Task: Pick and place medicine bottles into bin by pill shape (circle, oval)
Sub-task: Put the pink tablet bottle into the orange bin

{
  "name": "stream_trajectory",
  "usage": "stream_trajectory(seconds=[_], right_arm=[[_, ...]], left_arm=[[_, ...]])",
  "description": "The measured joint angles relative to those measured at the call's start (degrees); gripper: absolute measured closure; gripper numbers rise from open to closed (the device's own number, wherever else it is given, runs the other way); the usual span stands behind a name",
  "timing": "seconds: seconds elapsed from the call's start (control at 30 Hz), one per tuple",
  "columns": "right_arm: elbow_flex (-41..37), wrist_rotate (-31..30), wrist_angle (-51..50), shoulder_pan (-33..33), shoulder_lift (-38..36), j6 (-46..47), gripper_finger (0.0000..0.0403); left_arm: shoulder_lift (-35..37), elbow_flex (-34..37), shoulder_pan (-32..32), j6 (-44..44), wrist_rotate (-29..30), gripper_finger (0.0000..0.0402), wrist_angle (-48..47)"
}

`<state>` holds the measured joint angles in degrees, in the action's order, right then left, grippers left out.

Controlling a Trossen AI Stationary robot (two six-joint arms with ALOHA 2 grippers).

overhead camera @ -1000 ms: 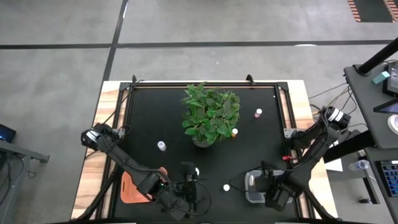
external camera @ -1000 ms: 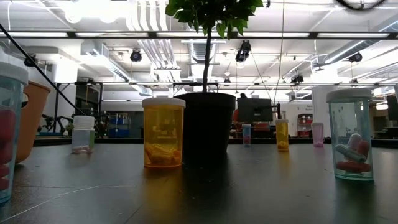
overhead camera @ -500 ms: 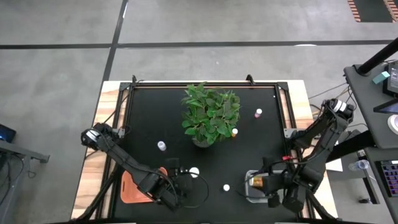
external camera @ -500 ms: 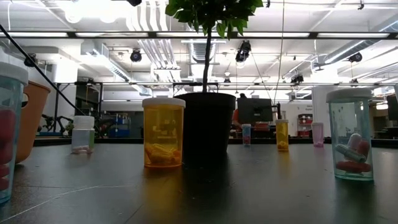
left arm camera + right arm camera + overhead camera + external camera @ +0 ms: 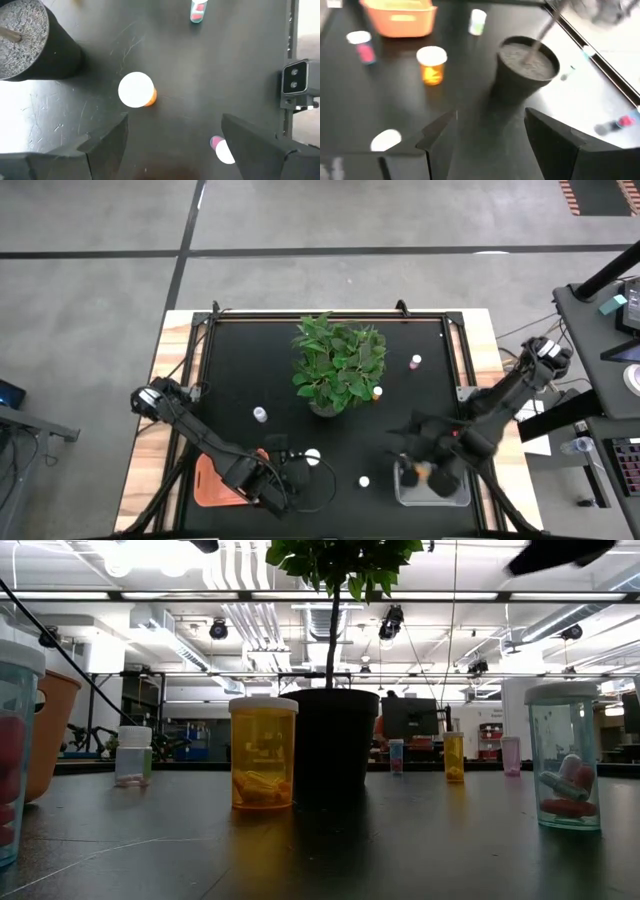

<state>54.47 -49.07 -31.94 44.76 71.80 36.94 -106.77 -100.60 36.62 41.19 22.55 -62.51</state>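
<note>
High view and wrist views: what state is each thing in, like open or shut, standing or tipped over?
left gripper: open, empty, above the table.
right gripper: open, empty.
orange bottle: upright, white cap on.
pink bottle: upright, capped.
potted plant: upright.
orange bin: flat on the table, partly under the left arm, contents hidden.
clear bin: flat on the table, partly under the right arm, contents unclear.

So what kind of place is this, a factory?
Probably a robot lab or workshop, not a factory line: bare pipes and strip lights overhead, a concrete floor around the table, and a desk with equipment beside it.
</note>
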Motion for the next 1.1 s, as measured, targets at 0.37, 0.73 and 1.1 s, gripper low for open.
stream_trajectory(seconds=[0.37,0.73,1.1], right_arm=[[-0.2,5.22,-7.46,-18.81,-8.89,-1.32,0.0179],[-2.74,5.54,-24.03,-28.49,-18.95,8.99,0.0179],[-7.58,7.91,-24.11,-28.42,-20.75,10.33,0.0179]], left_arm=[[2.28,0.0,1.45,-0.09,1.36,0.0102,-2.03],[4.39,0.04,3.17,-1.48,6.79,0.0102,-2.99],[4.42,0.45,3.17,-1.45,8.31,0.0102,-2.97]])
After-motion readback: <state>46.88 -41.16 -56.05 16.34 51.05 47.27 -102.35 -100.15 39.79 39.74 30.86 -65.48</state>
